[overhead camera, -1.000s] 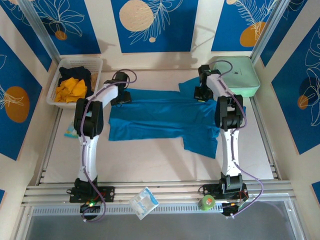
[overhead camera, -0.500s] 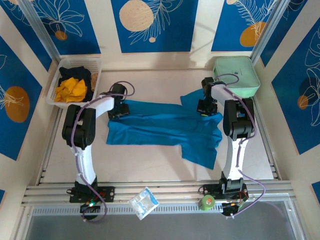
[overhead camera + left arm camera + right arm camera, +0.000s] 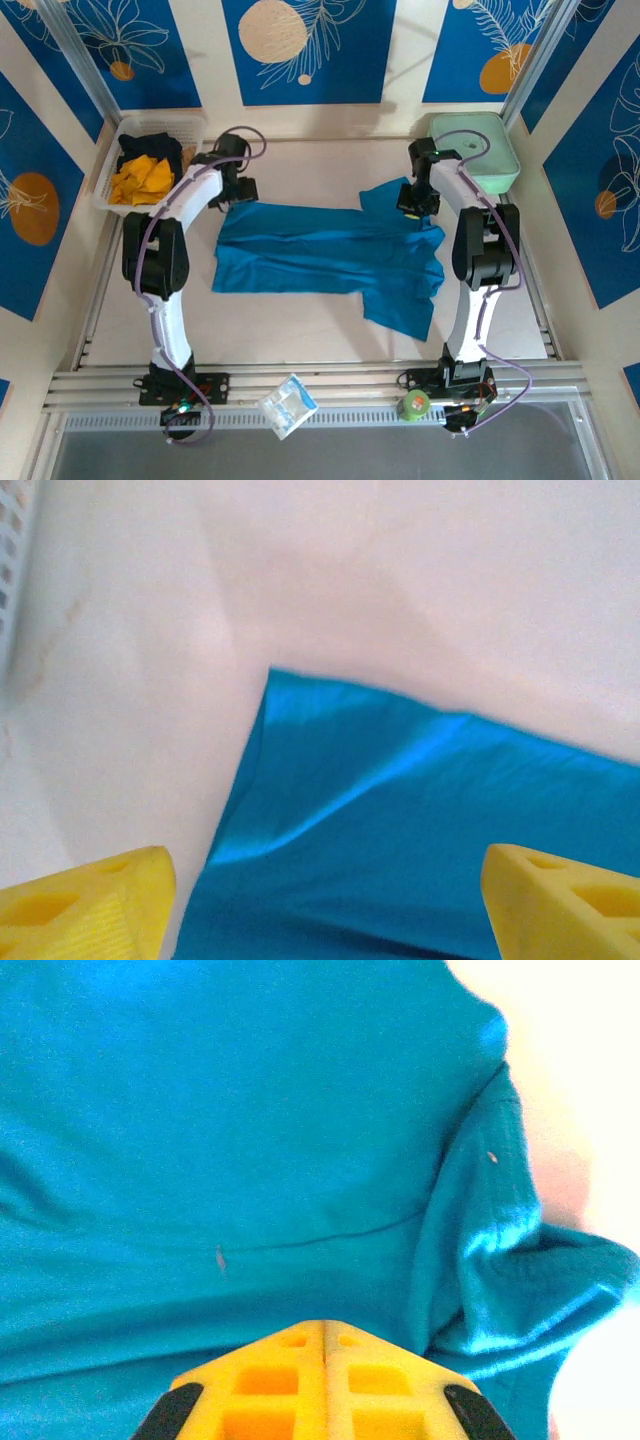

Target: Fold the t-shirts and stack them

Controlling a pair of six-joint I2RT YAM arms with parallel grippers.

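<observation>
While the teal-blue t-shirt lies spread across the middle of the table, the left gripper hangs over its far left corner, jaws wide apart, gripping nothing. Right gripper hovers near the bunched far right corner, fingers pressed fully together, nothing visibly pinched. Orange-yellow shirt and black shirt are piled in the white basket.
</observation>
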